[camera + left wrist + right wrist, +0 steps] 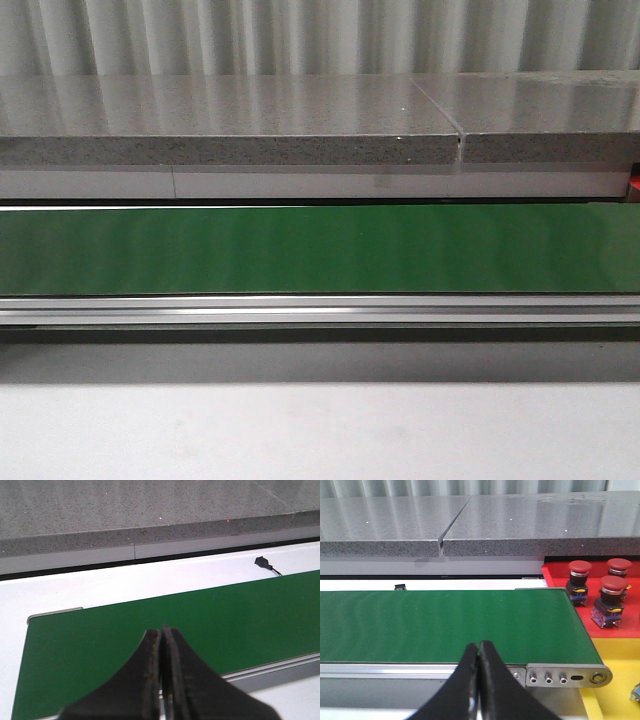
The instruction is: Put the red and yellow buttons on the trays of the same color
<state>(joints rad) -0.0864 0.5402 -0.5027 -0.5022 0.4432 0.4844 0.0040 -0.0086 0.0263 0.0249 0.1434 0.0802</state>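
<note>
A long flat green belt (320, 248) ran across before me, bare. My left gripper (161, 680) and right gripper (479, 680) were both pressed together, holding nothing. Three red round-topped buttons (611, 599) stood upright on the red tray (555, 577), past the belt's end, nearer my right gripper.

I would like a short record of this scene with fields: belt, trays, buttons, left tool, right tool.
belt: green conveyor belt, nothing on it
trays: red tray and yellow tray beside the belt's end
buttons: three red buttons standing upright in the red tray; no yellow button clearly seen
left tool: left tool shut, empty, over the belt
right tool: right tool shut, empty, over the belt's near edge
</note>
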